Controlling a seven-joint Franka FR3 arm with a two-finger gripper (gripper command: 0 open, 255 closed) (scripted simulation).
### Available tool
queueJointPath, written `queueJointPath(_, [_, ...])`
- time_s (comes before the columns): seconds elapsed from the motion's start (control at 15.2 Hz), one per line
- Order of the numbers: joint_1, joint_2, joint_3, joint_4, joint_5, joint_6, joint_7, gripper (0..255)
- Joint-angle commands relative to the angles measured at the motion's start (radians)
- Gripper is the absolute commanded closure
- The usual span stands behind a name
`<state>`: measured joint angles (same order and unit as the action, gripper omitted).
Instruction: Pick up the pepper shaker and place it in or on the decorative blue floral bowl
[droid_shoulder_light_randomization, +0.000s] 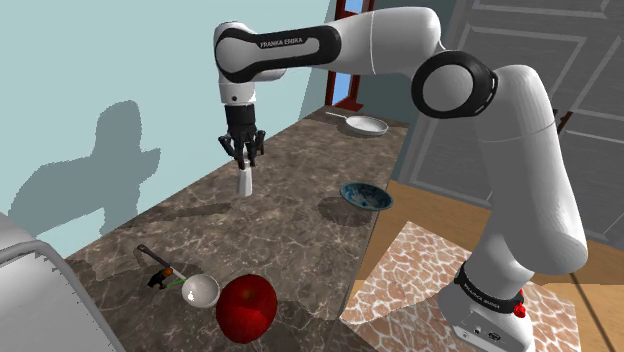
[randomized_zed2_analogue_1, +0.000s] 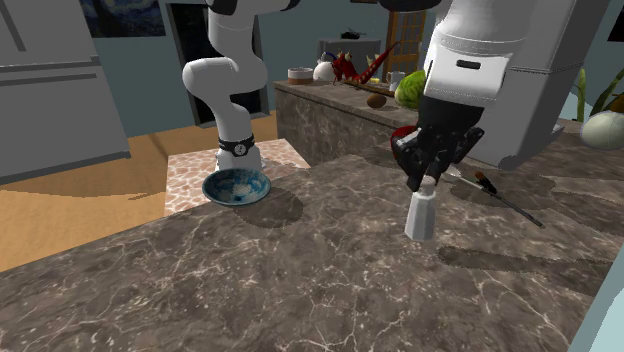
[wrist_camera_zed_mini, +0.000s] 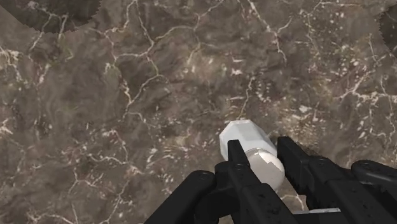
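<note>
The pepper shaker (droid_shoulder_light_randomization: 243, 181) (randomized_zed2_analogue_1: 421, 214) is a small white faceted piece, upright, with its base close over the dark marble counter (droid_shoulder_light_randomization: 290, 230). My black gripper (droid_shoulder_light_randomization: 243, 158) (randomized_zed2_analogue_1: 426, 178) (wrist_camera_zed_mini: 261, 154) comes down from above and is shut on the pepper shaker's (wrist_camera_zed_mini: 244, 137) top, the fingers (wrist_camera_zed_mini: 236, 153) clasping it on both sides. The blue floral bowl (droid_shoulder_light_randomization: 366, 195) (randomized_zed2_analogue_1: 236, 187) sits near the counter's edge, toward the shoulder view's right of the shaker and well apart from it.
A red apple (droid_shoulder_light_randomization: 247, 305), a metal ladle (droid_shoulder_light_randomization: 199, 291) and a dark-handled tool (droid_shoulder_light_randomization: 156, 266) lie at the counter's near end. A frying pan (droid_shoulder_light_randomization: 366, 124) rests at the far end. A thin brush (randomized_zed2_analogue_1: 507, 202) lies beyond the shaker in the second exterior view.
</note>
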<state>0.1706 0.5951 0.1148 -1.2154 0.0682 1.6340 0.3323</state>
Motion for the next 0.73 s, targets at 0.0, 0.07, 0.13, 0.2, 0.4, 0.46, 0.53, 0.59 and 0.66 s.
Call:
queueJointPath(0.0, [0.0,0.001,0.0,0.031,0.0,-0.03,0.002,255])
queueJointPath(0.07, [0.0,0.002,0.0,0.045,0.0,-0.044,0.004,255])
queueJointPath(0.13, [0.001,0.002,0.001,0.06,0.0,-0.058,0.005,255])
queueJointPath(0.2, [0.001,0.003,0.001,0.075,-0.001,-0.071,0.006,255])
queueJointPath(0.4, [0.002,0.009,0.001,0.124,-0.001,-0.115,0.011,255])
queueJointPath(0.46, [0.003,0.011,0.001,0.142,-0.001,-0.13,0.012,255])
queueJointPath(0.53, [0.003,0.015,0.002,0.16,-0.001,-0.146,0.014,255])
queueJointPath(0.59, [0.004,0.018,0.002,0.18,-0.002,-0.161,0.015,255])
queueJointPath(0.66, [0.005,0.023,0.002,0.201,-0.002,-0.178,0.017,255])
